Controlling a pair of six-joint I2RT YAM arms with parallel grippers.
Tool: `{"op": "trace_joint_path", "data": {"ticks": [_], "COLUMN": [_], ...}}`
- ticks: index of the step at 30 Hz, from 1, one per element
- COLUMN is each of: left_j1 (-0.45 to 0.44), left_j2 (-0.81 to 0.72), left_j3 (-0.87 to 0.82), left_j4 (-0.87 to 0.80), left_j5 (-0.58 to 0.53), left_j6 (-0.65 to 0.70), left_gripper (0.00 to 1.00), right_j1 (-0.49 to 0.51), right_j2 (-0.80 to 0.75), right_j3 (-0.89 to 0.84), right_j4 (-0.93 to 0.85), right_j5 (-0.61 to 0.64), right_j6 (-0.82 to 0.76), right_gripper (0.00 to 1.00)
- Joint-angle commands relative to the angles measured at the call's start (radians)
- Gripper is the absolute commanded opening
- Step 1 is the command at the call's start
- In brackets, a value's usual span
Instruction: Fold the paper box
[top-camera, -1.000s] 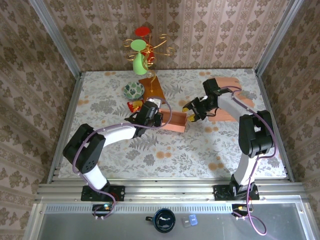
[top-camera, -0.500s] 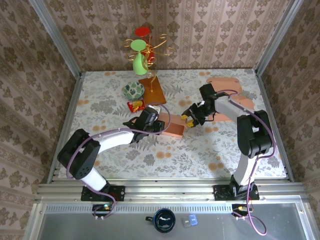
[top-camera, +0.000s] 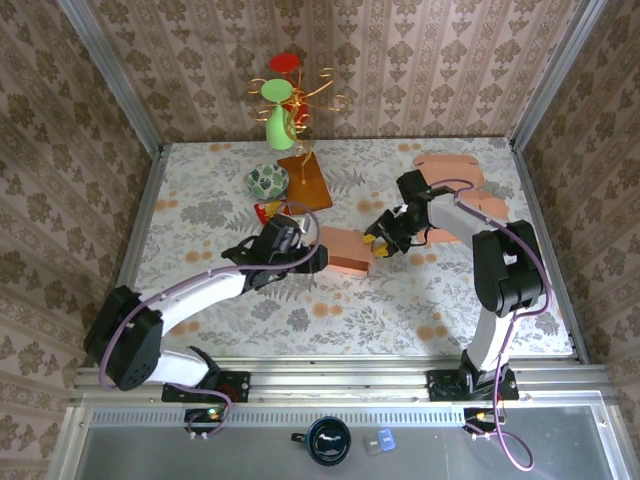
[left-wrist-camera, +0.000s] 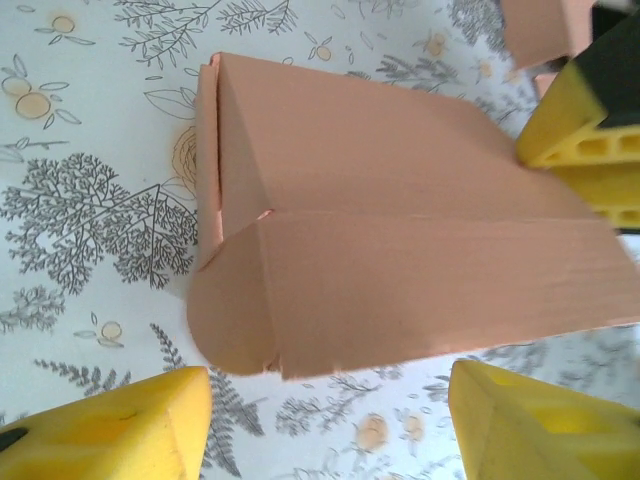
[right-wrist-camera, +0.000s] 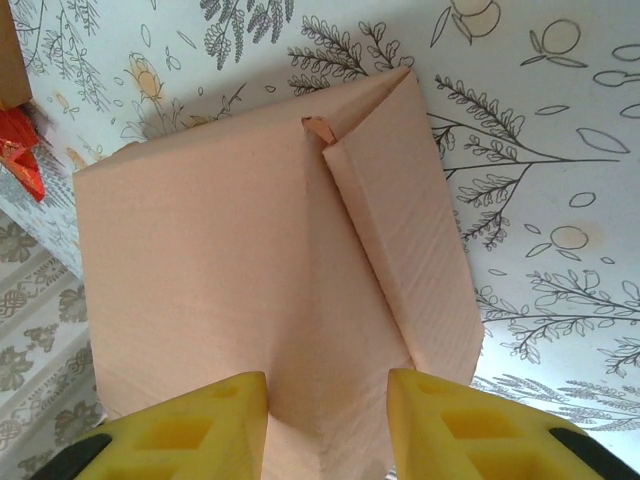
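The paper box (top-camera: 345, 250) is salmon-pink cardboard and lies flat on the flowered table, its lid down. In the left wrist view the paper box (left-wrist-camera: 380, 250) has a rounded flap at its near left corner. My left gripper (top-camera: 312, 257) sits just left of the box. The left gripper (left-wrist-camera: 330, 385) is open, with bare tablecloth between its yellow fingers (left-wrist-camera: 110, 430). My right gripper (top-camera: 378, 243) is at the box's right end. There the right gripper (right-wrist-camera: 328, 385) is partly closed, both tips pinching the creased surface of the box (right-wrist-camera: 220, 270).
Behind the box are a brown board (top-camera: 303, 180), a green patterned bowl (top-camera: 267, 181) and a red packet (top-camera: 268, 211). A green vase on a gold stand (top-camera: 280, 125) is at the back. Flat pink cardboard pieces (top-camera: 450, 165) lie at the back right.
My left gripper has let go of the box, opened wide and drawn back toward the near left. The box has settled flat. The right gripper has moved slightly down at the box's end.
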Motion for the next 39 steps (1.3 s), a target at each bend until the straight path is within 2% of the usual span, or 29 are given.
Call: {"op": "trace_joint_path", "data": {"ticks": [1,4,8,11,14,23,29,39], "left_j1": [0.036,0.094,0.242,0.328,0.329,0.287,0.235,0.210], "left_j2": [-0.059,-0.077,-0.052,0.035,0.154,0.433,0.505,0.548], "left_j3": [0.071,0.150,0.228,0.312,0.441,0.610,0.609,0.557], "left_j4": [-0.125,-0.263,-0.431,-0.469,-0.534,-0.506,-0.436,-0.403], "left_j5": [0.123,0.166,0.228,0.297,0.300,0.293,0.289,0.263], "left_j6": [-0.159,-0.204,-0.218,-0.132,-0.002,0.166,0.180,0.203], "left_gripper": [0.64,0.64,0.66,0.68,0.69,0.68,0.69,0.65], "right_j1": [0.007,0.005,0.006,0.005,0.005,0.006,0.006,0.007], "right_j2": [-0.022,-0.023,-0.037,-0.049,-0.052,-0.054,-0.051,-0.031], "right_j3": [0.007,0.014,0.014,0.009,0.000,-0.043,-0.049,-0.044], "right_j4": [-0.050,-0.067,-0.075,-0.080,-0.073,-0.020,-0.002,0.001], "right_j5": [0.035,0.045,0.065,0.076,0.079,0.061,0.051,0.045], "right_j6": [-0.032,-0.049,-0.071,-0.088,-0.098,-0.097,-0.091,-0.104], "right_gripper": [0.38,0.40,0.44,0.48,0.51,0.60,0.62,0.62]}}
